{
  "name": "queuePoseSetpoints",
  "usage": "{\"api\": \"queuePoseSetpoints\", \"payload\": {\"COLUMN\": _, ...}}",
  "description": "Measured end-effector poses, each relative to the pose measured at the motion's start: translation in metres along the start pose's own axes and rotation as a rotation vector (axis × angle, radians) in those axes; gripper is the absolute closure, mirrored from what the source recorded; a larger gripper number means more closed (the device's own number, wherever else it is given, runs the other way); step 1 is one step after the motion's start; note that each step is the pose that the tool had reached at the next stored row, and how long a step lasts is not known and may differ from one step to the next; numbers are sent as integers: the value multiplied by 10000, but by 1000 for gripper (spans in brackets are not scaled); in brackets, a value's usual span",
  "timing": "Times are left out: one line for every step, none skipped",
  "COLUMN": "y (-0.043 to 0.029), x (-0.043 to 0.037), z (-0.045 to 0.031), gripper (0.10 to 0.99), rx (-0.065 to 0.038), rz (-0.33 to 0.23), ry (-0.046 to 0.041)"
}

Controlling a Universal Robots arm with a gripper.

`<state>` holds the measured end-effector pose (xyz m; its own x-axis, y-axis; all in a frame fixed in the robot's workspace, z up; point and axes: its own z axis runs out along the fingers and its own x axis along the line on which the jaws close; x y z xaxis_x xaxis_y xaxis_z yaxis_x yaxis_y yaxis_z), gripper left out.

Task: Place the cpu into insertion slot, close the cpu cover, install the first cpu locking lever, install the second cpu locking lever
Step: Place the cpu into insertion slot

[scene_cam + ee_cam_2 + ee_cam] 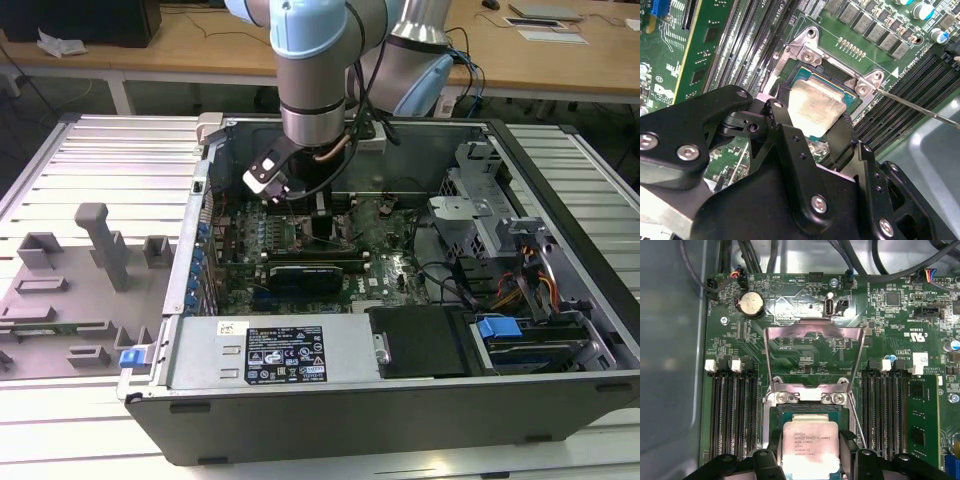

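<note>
The pincer grips the cpu over the insertion slot, hiding its near edge.

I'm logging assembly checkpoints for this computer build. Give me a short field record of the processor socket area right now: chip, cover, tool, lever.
chip: small square cpu with silvery-beige metal top, sitting in or just over the square black-framed insertion slot; full seating cannot be told
cover: thin silvery metal cpu cover frame, swung open, clear of the chip
tool: black tool, shut on the cpu's opposite edges
lever: thin metal rod slanting away beside the slot
</note>
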<state>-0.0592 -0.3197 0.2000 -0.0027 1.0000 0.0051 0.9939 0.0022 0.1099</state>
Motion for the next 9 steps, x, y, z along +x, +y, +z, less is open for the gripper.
{"api": "queuePoseSetpoints", "payload": {"y": 0, "x": 0, "z": 2, "gripper": 545, "rx": 1, "rz": 70, "ry": -9}}
{"api": "queuePoseSetpoints", "payload": {"y": -1, "x": -1, "z": 3, "gripper": 545, "rx": 2, "rz": 120, "ry": -14}}
{"api": "queuePoseSetpoints", "payload": {"y": -1, "x": -1, "z": 6, "gripper": 545, "rx": 1, "rz": 136, "ry": -12}}
{"api": "queuePoseSetpoints", "payload": {"y": -1, "x": 0, "z": 10, "gripper": 545, "rx": 1, "rz": 148, "ry": -11}}
{"api": "queuePoseSetpoints", "payload": {"y": -1, "x": 0, "z": 10, "gripper": 545, "rx": 2, "rz": 149, "ry": -12}}
{"api": "queuePoseSetpoints", "payload": {"y": -1, "x": -1, "z": 10, "gripper": 545, "rx": 2, "rz": 150, "ry": -12}}
{"api": "queuePoseSetpoints", "payload": {"y": -1, "x": 0, "z": 11, "gripper": 545, "rx": 1, "rz": 150, "ry": -11}}
{"api": "queuePoseSetpoints", "payload": {"y": -1, "x": 0, "z": 11, "gripper": 545, "rx": 1, "rz": 151, "ry": -11}}
{"api": "queuePoseSetpoints", "payload": {"y": 0, "x": 0, "z": 11, "gripper": 545, "rx": 2, "rz": 152, "ry": -10}}
